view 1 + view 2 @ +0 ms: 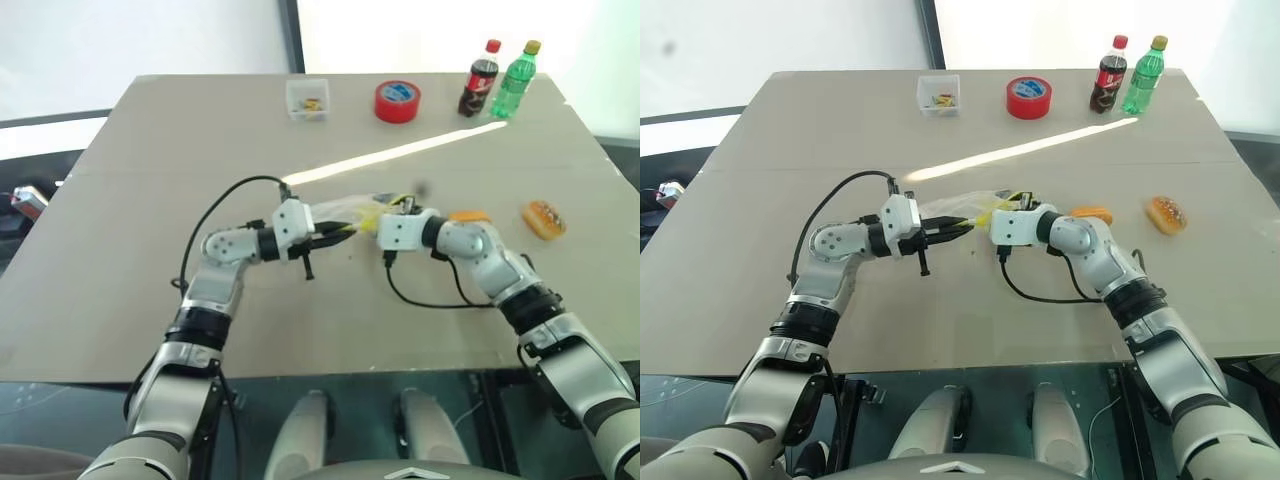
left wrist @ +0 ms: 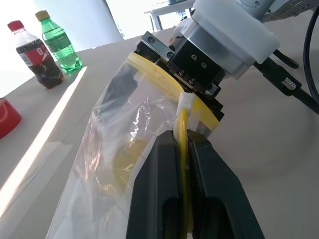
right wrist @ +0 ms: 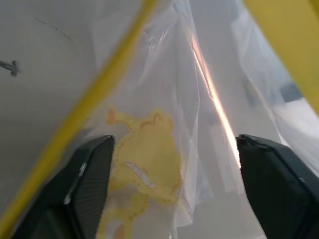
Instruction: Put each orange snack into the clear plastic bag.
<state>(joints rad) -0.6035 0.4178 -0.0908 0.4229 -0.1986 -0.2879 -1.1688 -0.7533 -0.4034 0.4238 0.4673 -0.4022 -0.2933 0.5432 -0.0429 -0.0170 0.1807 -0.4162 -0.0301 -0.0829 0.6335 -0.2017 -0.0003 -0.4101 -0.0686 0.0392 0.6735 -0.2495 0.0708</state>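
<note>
Two grippers at frame centre: left gripper (image 2: 185, 149) pinches the clear bag's (image 2: 124, 149) yellow seal; right gripper (image 3: 172, 174) gapes wide inside the bag's mouth, holding nothing.

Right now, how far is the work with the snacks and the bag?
Neither orange snack looks bagged: both lie on the table. In hand: the left gripper pinches the yellow seal of the clear plastic bag, and the right gripper stands open at its mouth. Left: both snacks.
</note>
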